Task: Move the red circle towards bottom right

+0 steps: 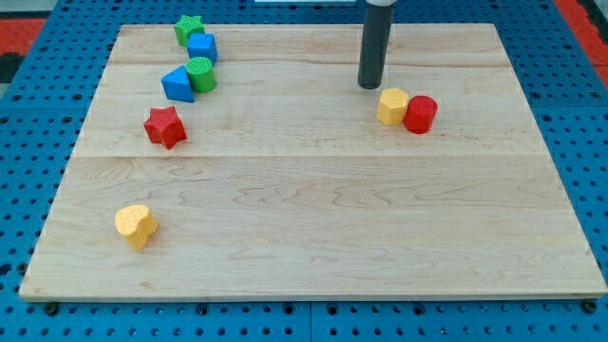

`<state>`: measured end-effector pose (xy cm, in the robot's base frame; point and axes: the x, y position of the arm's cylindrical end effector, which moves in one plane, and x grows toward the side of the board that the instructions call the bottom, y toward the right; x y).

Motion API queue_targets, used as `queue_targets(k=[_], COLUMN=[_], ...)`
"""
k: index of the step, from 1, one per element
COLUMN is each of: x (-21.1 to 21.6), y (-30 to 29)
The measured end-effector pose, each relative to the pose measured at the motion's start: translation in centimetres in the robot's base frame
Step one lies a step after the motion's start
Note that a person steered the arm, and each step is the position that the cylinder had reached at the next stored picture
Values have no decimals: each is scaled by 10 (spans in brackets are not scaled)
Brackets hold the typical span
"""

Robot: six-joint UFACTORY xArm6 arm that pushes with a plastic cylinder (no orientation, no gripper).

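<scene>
The red circle (420,113) is a short red cylinder in the upper right part of the wooden board (313,237). A yellow hexagon block (391,106) touches its left side. My tip (369,86) is the lower end of the dark rod that comes down from the view's top. It stands just up and left of the yellow hexagon, a small gap away, and about one block width left of the red circle.
At the upper left lie a green star (189,28), a blue cube (202,47), a green cylinder (200,73) and a blue triangle block (177,85). A red star (164,125) lies below them. A yellow heart (136,225) lies at the lower left.
</scene>
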<state>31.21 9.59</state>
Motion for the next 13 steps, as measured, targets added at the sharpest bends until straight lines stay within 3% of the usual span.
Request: queue_targets(k=[1, 2, 3, 4, 5, 6, 8, 9, 10, 11, 12, 13], x=[38, 104, 164, 172, 130, 130, 167, 151, 166, 169, 153, 172], y=[53, 88, 98, 94, 103, 62, 41, 0, 39, 120, 80, 17])
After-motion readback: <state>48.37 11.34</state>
